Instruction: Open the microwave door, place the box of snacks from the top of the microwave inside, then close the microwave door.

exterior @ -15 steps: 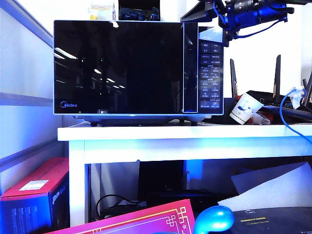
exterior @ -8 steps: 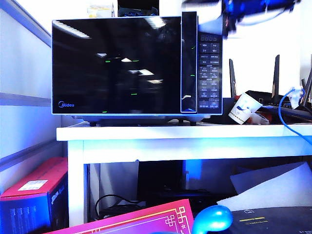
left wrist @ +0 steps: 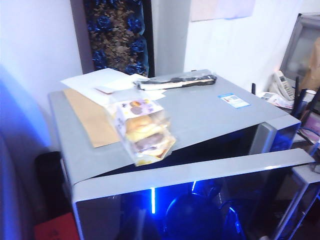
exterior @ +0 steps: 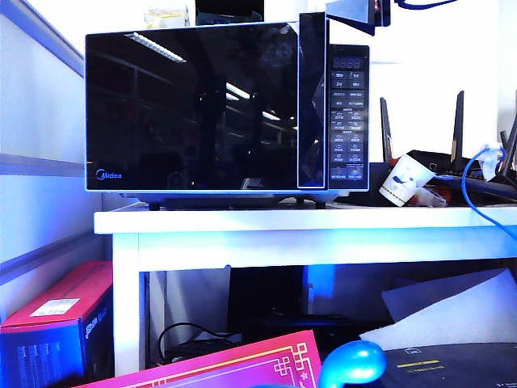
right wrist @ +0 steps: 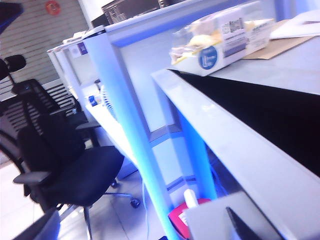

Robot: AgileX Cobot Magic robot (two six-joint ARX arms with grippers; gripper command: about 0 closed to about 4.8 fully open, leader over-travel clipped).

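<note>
White desk (exterior: 307,220) against a pale wall carries the large black countertop microwave (exterior: 349,113) with silver trim and a dark button panel. We see its wide glossy black glass door (exterior: 190,109) swung a little way out from the body at the handle side; the left wrist view shows a wedge-shaped gap (left wrist: 210,150) behind the door's top edge, with blue light reflected on the door's front glass.

On top of the microwave, near its front edge, lies the small pale snack box with yellowish print (left wrist: 142,132), partly on a brown paper sheet (left wrist: 92,115). Behind it on the roof lie white papers (left wrist: 105,80) and a dark flat tool (left wrist: 177,81).

The right claw (exterior: 355,12) hangs above the microwave's upper right corner; only a dark wedge of it shows, and we take its fingers as spread. The left claw is out of sight in all views and reads as pressed together.

Beside the microwave on the desk lies a tipped paper cup (exterior: 404,179).
</note>
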